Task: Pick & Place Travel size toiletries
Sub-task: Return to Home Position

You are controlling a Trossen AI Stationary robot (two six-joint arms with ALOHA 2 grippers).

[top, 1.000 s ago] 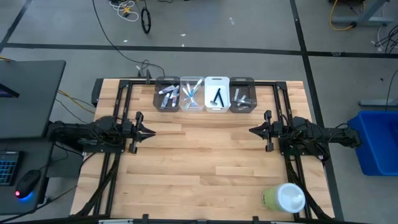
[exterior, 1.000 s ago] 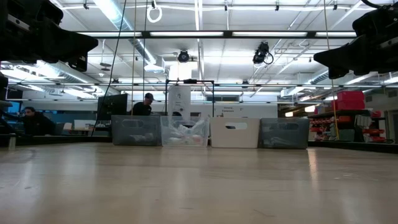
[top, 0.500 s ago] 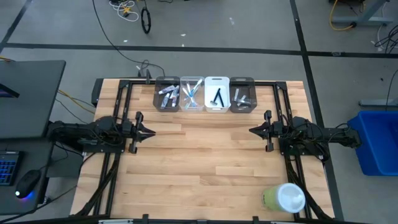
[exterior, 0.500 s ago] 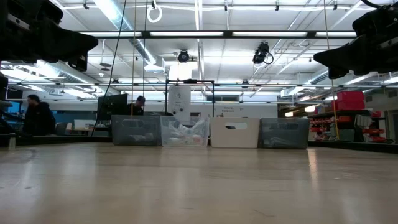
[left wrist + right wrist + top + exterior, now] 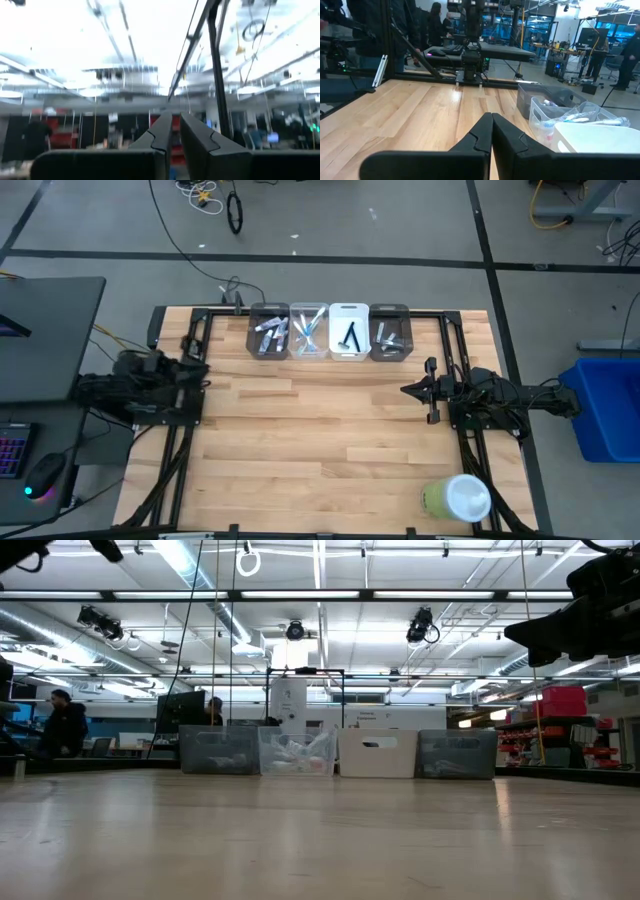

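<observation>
At the near right corner of the tabletop (image 5: pixel 320 450) a green-and-white round container (image 5: pixel 457 498) lies alone, well apart from everything else.

Farther in, about halfway across, the two arms sit at opposite sides. The right claw (image 5: pixel 405 390) hovers above the boards pointing toward the middle; its wrist view shows the fingers (image 5: pixel 477 131) pressed together, closed on nothing. The left arm (image 5: pixel 150 375) is folded back over the left edge. The left claw (image 5: pixel 175 116) points up at the ceiling lights, fingers drawn nearly together with only a thin slit between them, and it is empty.

Along the far edge four bins stand touching in a row. The travel size toiletries (image 5: pixel 270 332) lie inside them: small tubes in the left dark bin (image 5: pixel 252 330), toothbrushes crossed in the transparent bin (image 5: pixel 294 312), black razors (image 5: pixel 349 338) in the white bin (image 5: pixel 349 310), and pale pieces in the right dark bin (image 5: pixel 404 330).

Beyond the tabletop, in the room, a person (image 5: pixel 65 725) sits at the left.
</observation>
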